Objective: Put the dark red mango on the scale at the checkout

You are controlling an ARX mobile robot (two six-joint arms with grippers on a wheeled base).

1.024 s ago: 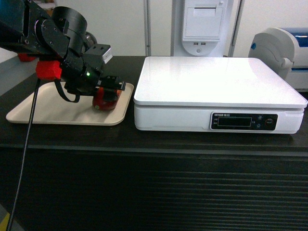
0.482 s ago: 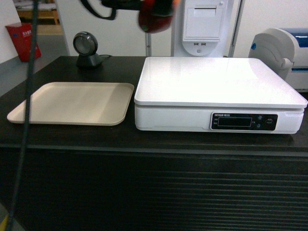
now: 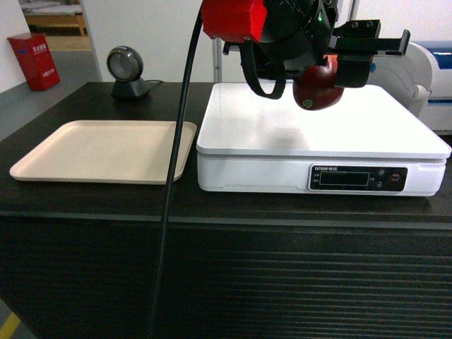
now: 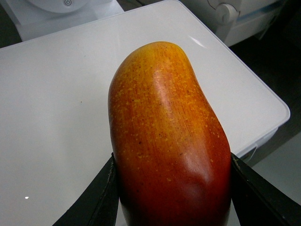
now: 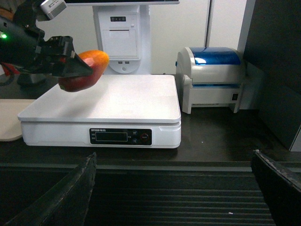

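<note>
My left gripper (image 4: 172, 193) is shut on the dark red mango (image 4: 169, 136), with a black finger pressed to each side of it. In the head view the mango (image 3: 316, 87) hangs a little above the scale's white platter (image 3: 318, 120), toward its far middle, and casts a faint shadow there. The scale stands on the black checkout counter (image 3: 106, 198). From the right wrist view the mango (image 5: 87, 70) hovers over the scale (image 5: 103, 108) at its left rear. My right gripper (image 5: 171, 188) is open and empty, low in front of the counter's ribbed face.
A beige tray (image 3: 106, 150) lies bare on the counter left of the scale. A round barcode scanner (image 3: 126, 69) stands behind it. A white and blue label printer (image 5: 211, 77) sits right of the scale, and a receipt printer column (image 5: 122, 37) stands behind it.
The left gripper lifted the mango off the beige tray, carried it up and to the right, and now holds it lower over the scale platter. The tray is left bare.
</note>
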